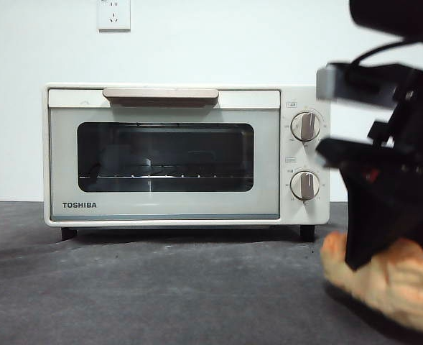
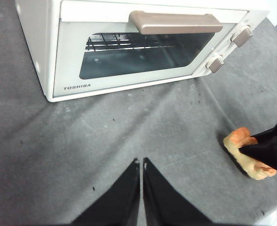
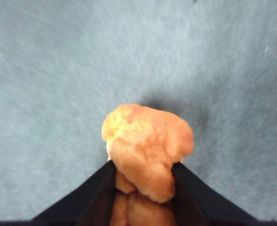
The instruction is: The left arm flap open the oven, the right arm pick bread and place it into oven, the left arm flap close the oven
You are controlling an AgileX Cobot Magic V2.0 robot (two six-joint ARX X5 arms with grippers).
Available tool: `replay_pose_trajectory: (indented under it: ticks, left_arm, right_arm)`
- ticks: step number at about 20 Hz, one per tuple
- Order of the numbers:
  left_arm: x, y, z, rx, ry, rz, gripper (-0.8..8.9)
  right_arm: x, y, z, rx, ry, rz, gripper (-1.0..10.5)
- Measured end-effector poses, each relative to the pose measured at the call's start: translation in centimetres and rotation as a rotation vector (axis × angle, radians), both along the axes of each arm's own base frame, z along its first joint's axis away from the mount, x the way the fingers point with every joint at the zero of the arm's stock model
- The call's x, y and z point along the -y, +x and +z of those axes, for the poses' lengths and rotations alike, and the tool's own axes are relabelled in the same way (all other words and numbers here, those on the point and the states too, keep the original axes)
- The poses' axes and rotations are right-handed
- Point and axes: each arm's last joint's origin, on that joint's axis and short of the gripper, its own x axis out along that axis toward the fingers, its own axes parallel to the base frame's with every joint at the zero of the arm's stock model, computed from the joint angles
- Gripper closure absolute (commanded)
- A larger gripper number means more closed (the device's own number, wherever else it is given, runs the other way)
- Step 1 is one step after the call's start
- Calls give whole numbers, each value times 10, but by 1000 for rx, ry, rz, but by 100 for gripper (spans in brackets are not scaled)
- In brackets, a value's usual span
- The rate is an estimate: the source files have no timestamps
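- Right claw [image 3: 143,176] clamped on the bread [image 3: 145,146]: one jaw against each side of the loaf, bread's lumpy end sticking out past the tips.
- Front view: bread [image 1: 383,277] low at the right edge, in front of and to the right of the oven [image 1: 186,154], right claw [image 1: 373,230] down on it from above. Can't tell if the loaf rests on the bench [image 1: 161,287] or sits just off it.
- Left wrist view: bread [image 2: 246,153] on the grey bench [image 2: 58,155], well apart from the oven [image 2: 129,47], dark tip of the right claw [image 2: 265,148] over its middle.
- Left claw [image 2: 141,165] jaws pressed together, holding nothing, hovers above bare bench in front of the oven, well apart from the bread.
- Oven door shut, handle [image 1: 161,95] along its top edge, wire rack [image 1: 154,175] visible through the glass, two knobs [image 1: 306,126] on the right panel.
- Wall socket [image 1: 114,13] above the oven.
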Motion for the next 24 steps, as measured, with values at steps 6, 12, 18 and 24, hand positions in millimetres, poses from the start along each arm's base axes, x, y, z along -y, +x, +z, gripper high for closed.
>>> replay_pose_trajectory:
  ticks: [6,12,18,24]
  left_arm:
    - [9,11,12,106,-54,-41,797]
    - [29,50,31,145,-84,-88,797]
    - [62,101,40,167,-65,-122,797]
    - [97,136,23,159,23,-121,797]
  right_arm:
    - [6,-6,45,110,107,0,797]
    - [14,-15,79,175,167,2,797]
    - [20,-20,100,216,199,7,797]
    - [22,-22,105,229,208,10,797]
